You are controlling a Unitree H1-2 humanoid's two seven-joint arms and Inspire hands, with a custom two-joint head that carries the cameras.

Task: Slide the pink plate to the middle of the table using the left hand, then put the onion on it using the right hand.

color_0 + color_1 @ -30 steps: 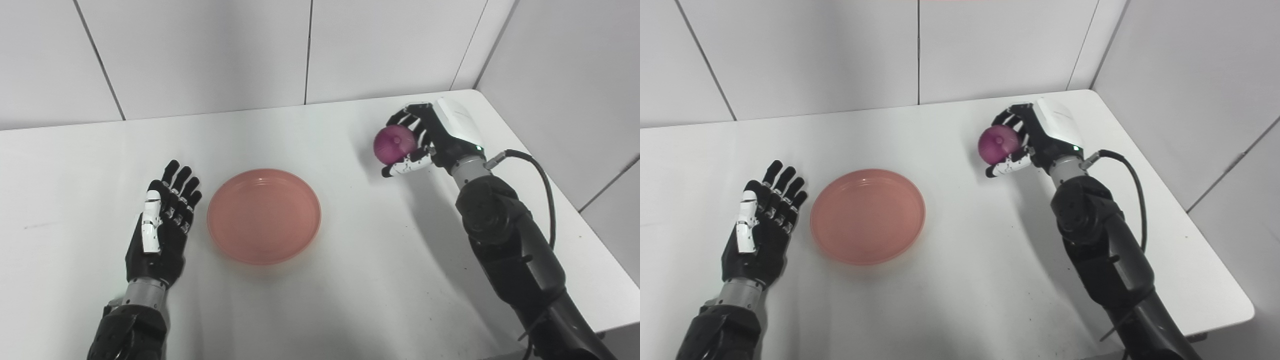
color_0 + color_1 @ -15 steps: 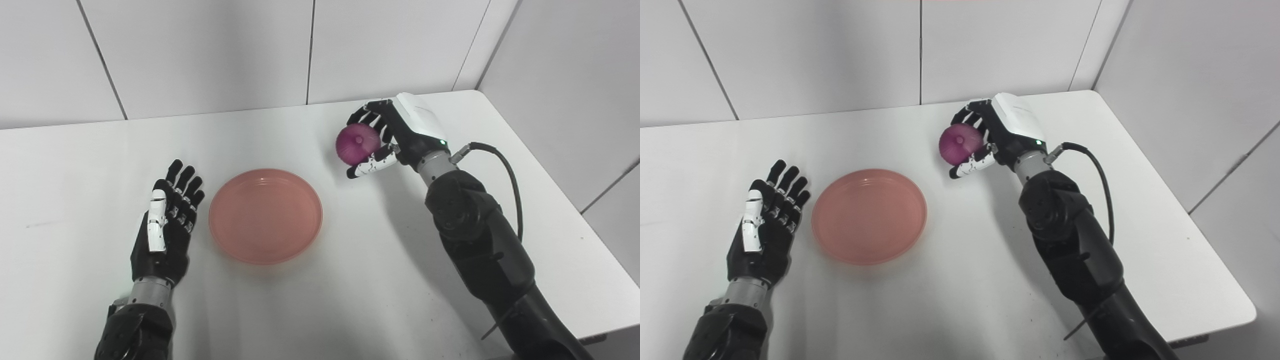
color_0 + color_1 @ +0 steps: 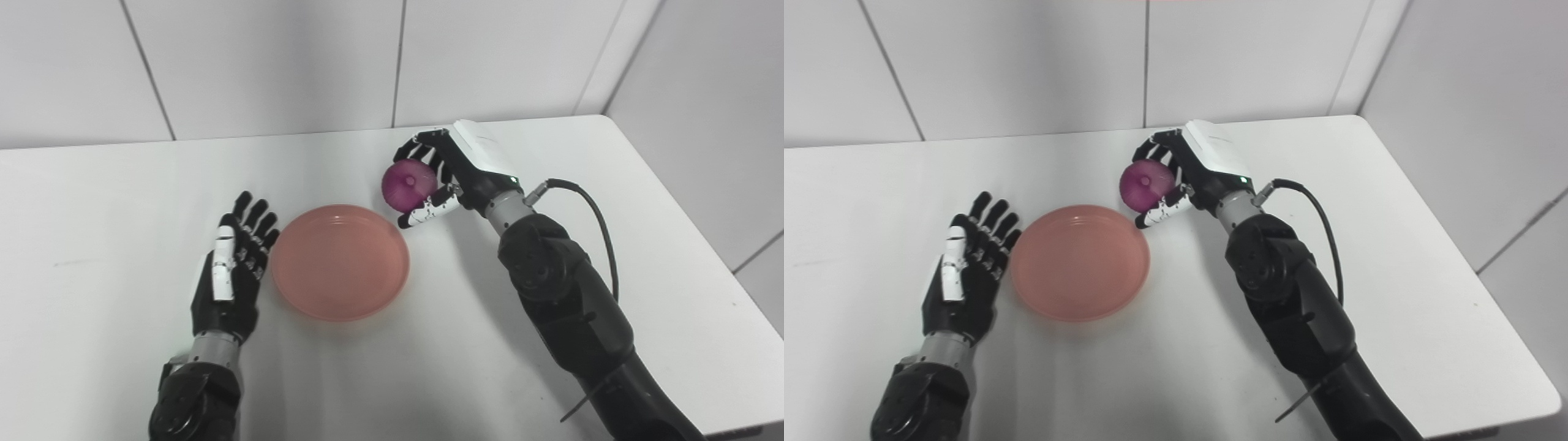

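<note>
One pink plate (image 3: pixel 340 262) sits bare near the middle of the table (image 3: pixel 110 202). Beside its left rim the left hand (image 3: pixel 231 282) lies flat, fingers spread, holding nothing. Above the plate's far right edge, the right hand (image 3: pixel 1193 168) clasps the onion (image 3: pixel 1146 185). Both views agree.
</note>
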